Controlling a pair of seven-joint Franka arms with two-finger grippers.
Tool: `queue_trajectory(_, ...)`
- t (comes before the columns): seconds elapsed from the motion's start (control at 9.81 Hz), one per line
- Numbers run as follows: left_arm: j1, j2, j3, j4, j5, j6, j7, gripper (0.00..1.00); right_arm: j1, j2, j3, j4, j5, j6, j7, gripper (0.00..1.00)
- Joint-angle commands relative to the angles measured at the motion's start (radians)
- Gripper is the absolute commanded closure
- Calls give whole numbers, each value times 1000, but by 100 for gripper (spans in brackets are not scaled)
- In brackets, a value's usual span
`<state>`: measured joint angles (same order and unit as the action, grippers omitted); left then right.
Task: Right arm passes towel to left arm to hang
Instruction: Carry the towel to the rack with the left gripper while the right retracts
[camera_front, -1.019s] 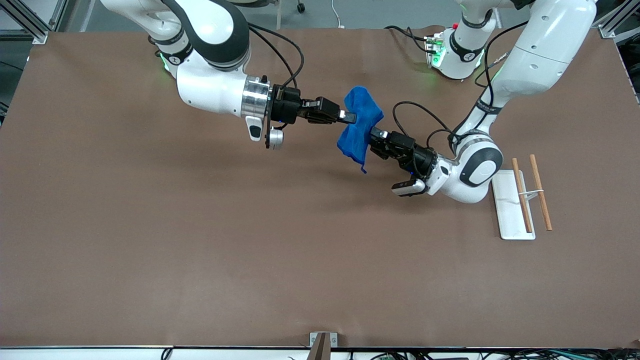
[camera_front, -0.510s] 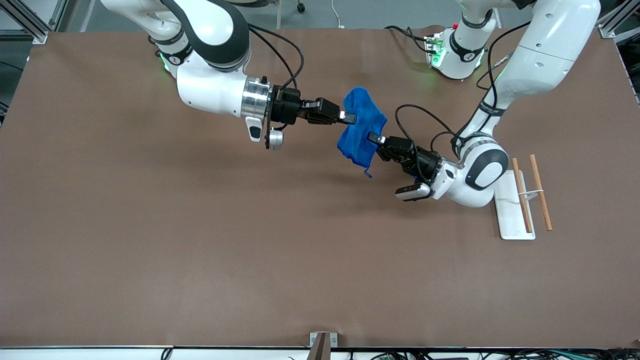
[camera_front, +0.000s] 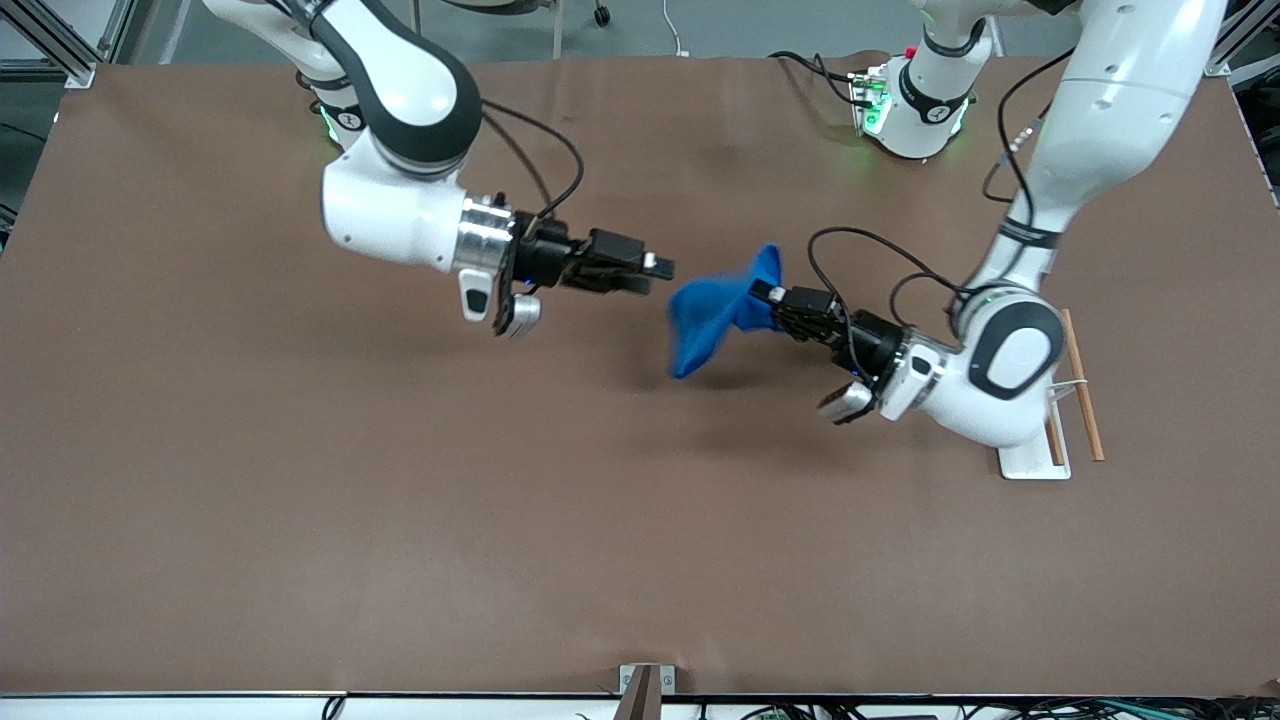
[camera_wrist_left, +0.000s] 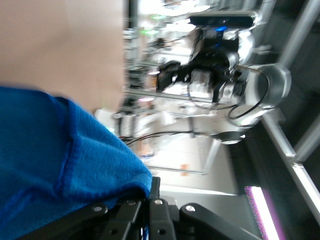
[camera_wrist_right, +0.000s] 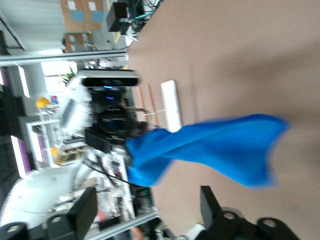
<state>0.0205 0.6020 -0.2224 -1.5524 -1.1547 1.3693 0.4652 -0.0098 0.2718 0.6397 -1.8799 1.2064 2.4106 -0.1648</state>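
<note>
Robotics lab; aluminium framing (camera_front: 60, 50), cables (camera_front: 800, 62)

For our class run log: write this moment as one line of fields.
stage: handover done | towel: held in air | left gripper: shut on towel | right gripper: open, clear | rack: unused

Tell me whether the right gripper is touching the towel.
Apart. The front view shows bare table between the right gripper and the towel, which hangs from the shut left gripper.

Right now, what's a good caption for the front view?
Left gripper holds the blue towel alone; right gripper open beside it.
</note>
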Motion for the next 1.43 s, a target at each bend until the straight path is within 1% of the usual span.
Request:
queue_trajectory(0.0,15,16,6,147,232,17,-114,100,-9,-13,-120,-19,-249,-117,5,0)
queue_trajectory(0.1,21,-28,9,161,324,25,-120,100,-9,-13,-183,-19,-415,-164,17,0)
queue_trajectory(0.2,25,-94,9,163,460,75,-120,100,-9,-20,-239,-19,-586,-183,30,0)
queue_trajectory(0.31,38,-141,6,163,575,83,-125,100,-9,-28,-294,-16,-726,-220,71,0)
queue_trajectory(0.41,64,-180,8,160,610,82,-147,100,-9,-48,-354,-15,-845,-246,153,0)
queue_trajectory(0.51,111,-195,3,156,674,71,-164,100,-9,-75,-400,-15,-975,-267,228,0)
queue_trajectory(0.61,130,-217,3,159,760,36,-175,100,-9,-97,-444,-8,-1092,-300,296,0)
queue_trajectory(0.71,144,-234,6,160,788,1,-207,100,-9,-124,-490,-8,-1169,-314,326,0)
queue_trajectory(0.82,163,-249,3,161,840,-12,-264,100,-10,-172,-550,-8,-1185,-317,320,0)
queue_trajectory(0.92,158,-277,-8,161,956,-12,-266,100,-9,-205,-611,7,-1186,-370,283,0)
queue_trajectory(1.02,153,-283,-9,161,1033,-16,-272,100,-16,-227,-652,34,-1186,-449,228,0)
queue_trajectory(1.12,148,-289,-21,158,1094,-48,-263,100,-31,-258,-669,66,-1186,-519,202,0)
queue_trajectory(1.22,129,-285,-26,163,1177,-49,-290,100,-32,-278,-678,108,-1186,-575,211,0)
queue_trajectory(1.32,140,-286,-29,167,1182,-26,-304,99,-33,-276,-692,183,-1193,-661,212,0)
